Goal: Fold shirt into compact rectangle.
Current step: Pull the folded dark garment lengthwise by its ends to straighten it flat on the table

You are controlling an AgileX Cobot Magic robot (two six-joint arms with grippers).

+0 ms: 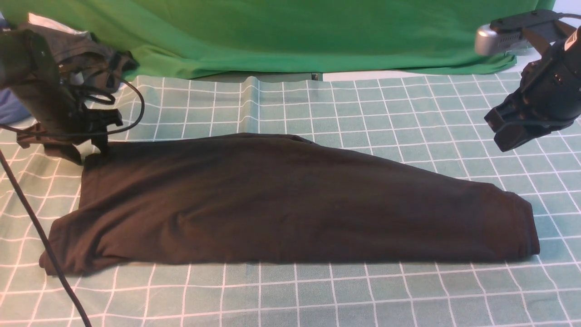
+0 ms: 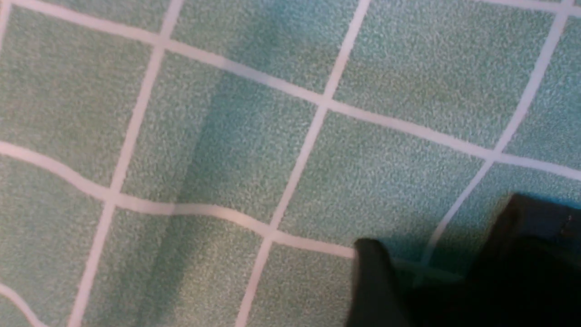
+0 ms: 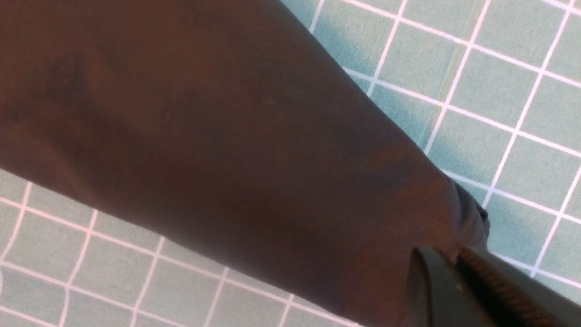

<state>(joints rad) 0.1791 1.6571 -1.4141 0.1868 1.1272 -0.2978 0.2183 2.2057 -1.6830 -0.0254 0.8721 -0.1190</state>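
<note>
Shirt is laid flat on tablecloth, tapered band. Left gripper is spread at its far-left corner; right gripper is pressed together, raised. Near-left corner may be dragged by crossing cable.

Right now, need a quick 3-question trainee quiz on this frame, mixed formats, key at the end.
1. True or false: the right gripper grips the shirt.
2. The left gripper hangs by which shirt corner? A far left; B near left; C near right.
3. Which gripper is open?
Key: 1 false, it is shut and raised off the shirt; 2 A; 3 left.
</note>
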